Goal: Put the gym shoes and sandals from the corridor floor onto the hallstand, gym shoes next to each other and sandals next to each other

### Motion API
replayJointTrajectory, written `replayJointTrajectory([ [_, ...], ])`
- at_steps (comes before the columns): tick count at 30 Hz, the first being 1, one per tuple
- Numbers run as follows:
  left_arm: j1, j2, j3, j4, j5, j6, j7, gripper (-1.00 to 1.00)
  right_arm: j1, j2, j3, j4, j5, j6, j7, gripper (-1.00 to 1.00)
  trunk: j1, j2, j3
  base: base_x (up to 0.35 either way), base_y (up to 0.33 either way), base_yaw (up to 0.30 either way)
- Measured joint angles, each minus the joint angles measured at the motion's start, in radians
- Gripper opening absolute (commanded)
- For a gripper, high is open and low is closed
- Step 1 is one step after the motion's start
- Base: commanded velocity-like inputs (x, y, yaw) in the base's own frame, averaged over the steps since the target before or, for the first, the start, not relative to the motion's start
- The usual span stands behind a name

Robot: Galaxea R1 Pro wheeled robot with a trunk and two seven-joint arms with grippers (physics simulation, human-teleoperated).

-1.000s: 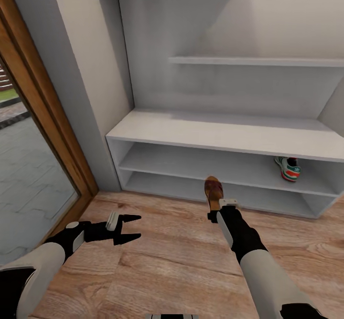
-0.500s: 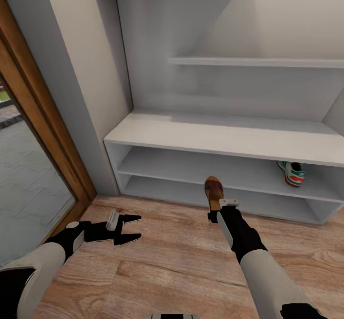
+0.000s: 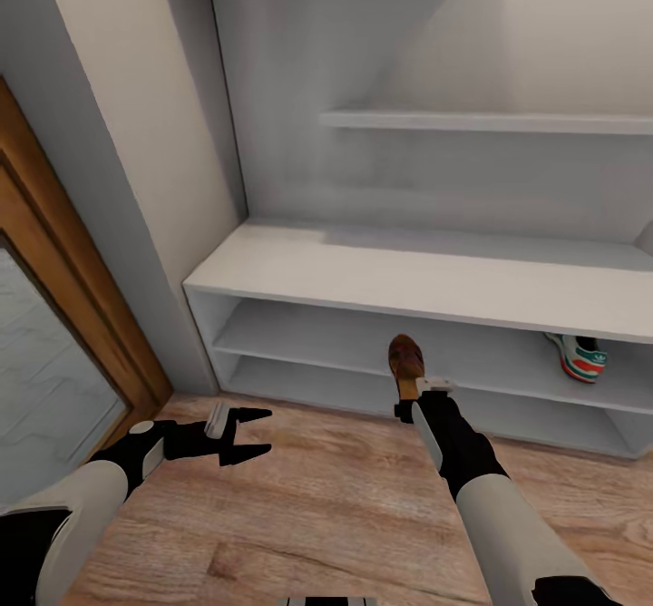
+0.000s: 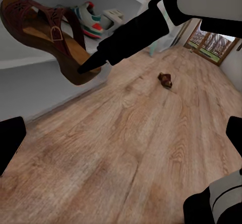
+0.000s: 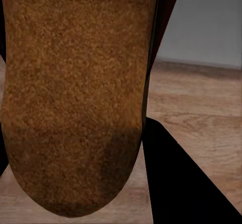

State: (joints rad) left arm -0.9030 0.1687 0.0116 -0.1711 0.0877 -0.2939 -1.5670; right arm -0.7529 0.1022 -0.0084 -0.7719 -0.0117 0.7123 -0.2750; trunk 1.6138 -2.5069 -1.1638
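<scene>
Far left, a wood-framed glass door (image 3: 54,352). Next to it the left claw (image 3: 258,432) hovers low over the corridor floor (image 3: 345,497), fingers spread wide, nothing in them.

Centre: right claw (image 3: 408,399) grips a brown sandal (image 3: 405,361) by its heel end, toe pointing away from the robot toward the hallstand (image 3: 408,270). The sandal's long axis runs roughly straight into the rack. It hangs clear of the floor, right in front of the open shelves, with the toe at about the level of the edge between the lower and middle shelf; whether it has crossed that edge I can't tell. Left wrist view shows the same sandal (image 4: 48,35) held up off the planks beside the shelf front, strap and buckle visible. Right wrist view is mostly the sandal's sole (image 5: 75,93), close up.

Key relation: rack lies dead ahead of the right claw, so a forward push along the sandal's axis should land it on a shelf. Right arm is the one to use; the left is well apart from it.

Right: one gym shoe (image 3: 579,358) sits on the middle shelf, partly hidden under the rack's top board, heel toward the camera. The second sandal (image 4: 165,79) lies far down the corridor floor, small and blurry. Another pale shape sits near the sneaker (image 4: 89,18); it may be the second shoe, not sure. The rack's right end is cut off.
</scene>
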Motion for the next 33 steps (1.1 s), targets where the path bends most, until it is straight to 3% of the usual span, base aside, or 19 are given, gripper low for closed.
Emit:
replayJointTrajectory([
  [10,0.0,0.0,0.0,0.0,0.0,0.0,0.0,1.0,0.0,0.0,0.0,0.002,0.0,-0.004,0.001,-1.0,0.0,0.0,0.0,0.044,0.0,0.0],
  [16,0.0,0.0,0.0,0.0,0.0,0.0,0.0,1.0,0.0,0.0,0.0,0.01,-0.002,-0.184,0.001,-1.0,0.0,0.0,0.0,0.001,0.0,0.0],
  [20,0.0,0.0,0.0,0.0,0.0,0.0,0.0,1.0,0.0,0.0,0.0,0.011,-0.004,-0.225,0.001,-1.0,0.0,0.0,0.0,0.0,0.0,0.0],
  [33,0.0,0.0,0.0,0.0,0.0,0.0,0.0,1.0,0.0,0.0,0.0,0.011,-0.005,-0.245,0.0,-1.0,0.0,0.0,0.0,0.026,0.0,0.0],
])
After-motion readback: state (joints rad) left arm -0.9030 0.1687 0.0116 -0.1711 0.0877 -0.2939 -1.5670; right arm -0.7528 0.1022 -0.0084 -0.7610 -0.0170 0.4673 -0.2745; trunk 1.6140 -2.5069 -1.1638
